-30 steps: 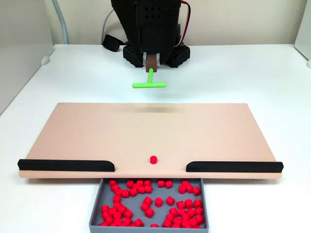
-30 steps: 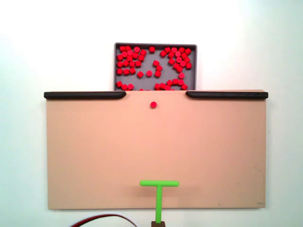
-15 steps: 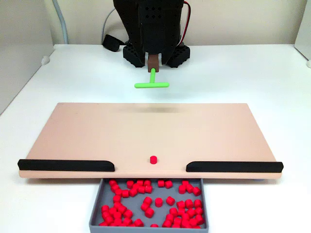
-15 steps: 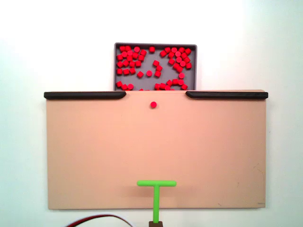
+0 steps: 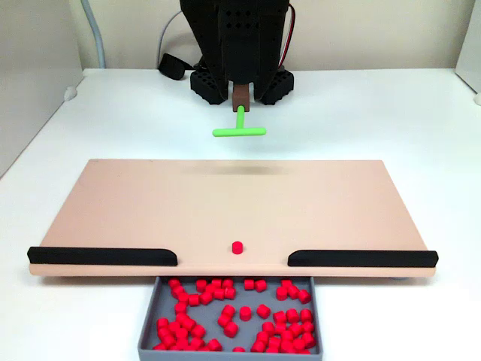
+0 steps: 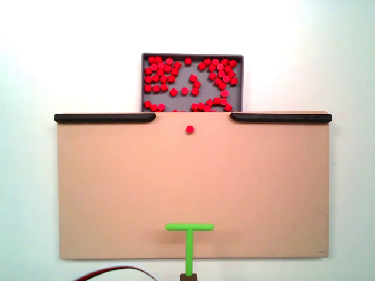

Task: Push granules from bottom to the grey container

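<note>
Near the board (image 6: pixel 117 193) edge, green T-tool (image 6: pixel 189 234)

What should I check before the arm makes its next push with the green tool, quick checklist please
1. Green T-shaped tool attached at the arm's tip: ok.
2. One granule left on the tan board: ok, one seen.
3. Granule faces the gap between the black strips: ok.
4. Grey container sits beyond the gap: ok.
5. Tool bar lined up with the granule: ok, roughly.
6. Tool touching the board: cannot tell; in a fixed view it looks raised.
</note>
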Motion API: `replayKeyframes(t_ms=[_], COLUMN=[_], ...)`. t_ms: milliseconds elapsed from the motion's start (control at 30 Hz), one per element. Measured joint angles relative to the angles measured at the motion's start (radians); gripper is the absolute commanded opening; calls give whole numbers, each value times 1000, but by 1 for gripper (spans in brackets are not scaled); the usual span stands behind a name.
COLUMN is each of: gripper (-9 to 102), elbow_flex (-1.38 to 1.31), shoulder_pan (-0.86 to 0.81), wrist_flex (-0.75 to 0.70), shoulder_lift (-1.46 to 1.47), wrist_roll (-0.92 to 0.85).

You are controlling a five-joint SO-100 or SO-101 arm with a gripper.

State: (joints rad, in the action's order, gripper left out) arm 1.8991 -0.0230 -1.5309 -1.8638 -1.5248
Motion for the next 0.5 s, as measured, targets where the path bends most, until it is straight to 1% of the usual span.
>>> replayKeyframes(t_ms=[233, 300, 500], gripper=[0, 0, 0], elbow_flex=[0, 0, 0], shoulder_pan=[0, 0, -8], wrist_flex=[2, 37, 54], shoulder_lift=[0, 0, 18], wrist_roll=[-15, -17, -29])
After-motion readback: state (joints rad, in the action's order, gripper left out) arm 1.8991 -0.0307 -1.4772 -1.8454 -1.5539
